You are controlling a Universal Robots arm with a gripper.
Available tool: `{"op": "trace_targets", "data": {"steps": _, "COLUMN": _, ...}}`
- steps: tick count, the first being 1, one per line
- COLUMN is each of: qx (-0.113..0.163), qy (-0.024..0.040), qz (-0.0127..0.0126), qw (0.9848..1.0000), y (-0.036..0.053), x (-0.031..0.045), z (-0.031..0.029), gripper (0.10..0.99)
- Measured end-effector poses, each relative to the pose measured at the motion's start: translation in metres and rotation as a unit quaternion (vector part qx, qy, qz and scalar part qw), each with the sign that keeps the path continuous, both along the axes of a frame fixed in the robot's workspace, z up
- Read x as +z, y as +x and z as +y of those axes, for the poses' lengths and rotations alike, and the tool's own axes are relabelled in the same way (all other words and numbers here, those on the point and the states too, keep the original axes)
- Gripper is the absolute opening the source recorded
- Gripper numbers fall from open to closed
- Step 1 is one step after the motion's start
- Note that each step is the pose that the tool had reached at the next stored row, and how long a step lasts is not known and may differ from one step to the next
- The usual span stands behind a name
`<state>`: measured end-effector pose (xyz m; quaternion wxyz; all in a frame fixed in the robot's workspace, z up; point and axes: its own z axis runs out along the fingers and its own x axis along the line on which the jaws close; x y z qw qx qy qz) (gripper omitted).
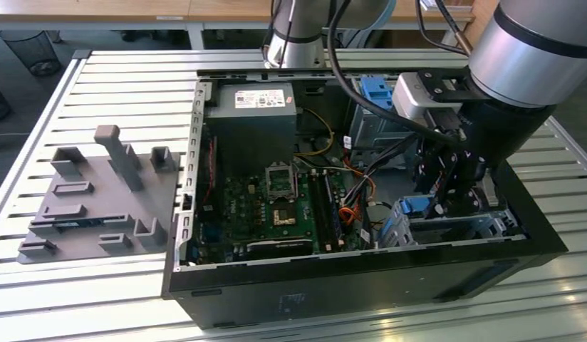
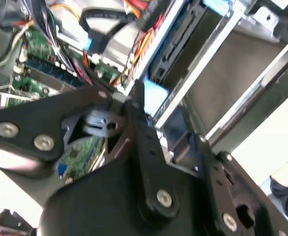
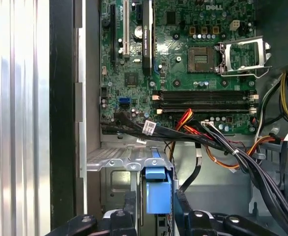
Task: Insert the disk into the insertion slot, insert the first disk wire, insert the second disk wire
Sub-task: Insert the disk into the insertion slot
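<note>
The disk shows as its bright blue carrier end [image 3: 158, 191], standing on edge in the mouth of the insertion slot, a silver sheet-metal cage [image 3: 129, 160] at the case's corner. My gripper [image 3: 156, 211] reaches down into that cage with a black finger on each side of the carrier, not yet shut on it. In the exterior view the gripper [image 1: 447, 208] is low inside the cage [image 1: 464, 224], with the blue carrier [image 1: 413, 206] just beside it. The second wrist view looks past a fingertip [image 2: 138, 101] to a piece of the blue carrier [image 2: 155, 94]. The drive's label is hidden.
A bundle of black, red and orange wires [image 3: 208, 140] crosses just above the cage, close to the motherboard [image 3: 183, 64]. A taller grey cage with a blue handle [image 1: 377, 89] stands at the case's far end. A grey fixture plate [image 1: 94, 199] lies on the slatted table.
</note>
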<state>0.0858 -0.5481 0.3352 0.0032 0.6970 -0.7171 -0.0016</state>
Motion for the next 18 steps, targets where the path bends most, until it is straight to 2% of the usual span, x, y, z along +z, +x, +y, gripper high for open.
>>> {"op": "trace_targets", "data": {"steps": 3, "qx": 0.0, "qy": 0.0, "qz": 0.0, "qw": 1.0, "y": 0.0, "x": 0.0, "z": 0.0, "gripper": 0.427}}
{"op": "trace_targets", "data": {"steps": 4, "qx": 0.0, "qy": 0.0, "qz": 0.0, "qw": 1.0, "y": 0.0, "x": 0.0, "z": 0.0, "gripper": 0.365}}
{"op": "trace_targets", "data": {"steps": 5, "qx": 0.0, "qy": -0.0001, "qz": 0.0, "qw": 1.0, "y": 0.0, "x": 0.0001, "z": 0.0001, "gripper": 0.365}}
{"op": "trace_targets", "data": {"steps": 8, "qx": 0.0, "qy": -0.0004, "qz": 0.0, "qw": 1.0, "y": 0.0, "x": 0.002, "z": 0.0002, "gripper": 0.188}}
{"op": "trace_targets", "data": {"steps": 9, "qx": 0.0, "qy": -0.0005, "qz": 0.0, "qw": 1.0, "y": 0.0, "x": 0.0028, "z": 0.0002, "gripper": 0.188}}
{"op": "trace_targets", "data": {"steps": 10, "qx": 0.0, "qy": -0.0008, "qz": 0.0, "qw": 1.0, "y": 0.0, "x": 0.0033, "z": 0.0004, "gripper": 0.129}}
{"op": "trace_targets", "data": {"steps": 18, "qx": 0.0, "qy": -0.0009, "qz": 0.0, "qw": 1.0, "y": 0.0, "x": 0.0062, "z": 0.0003, "gripper": 0.106}}
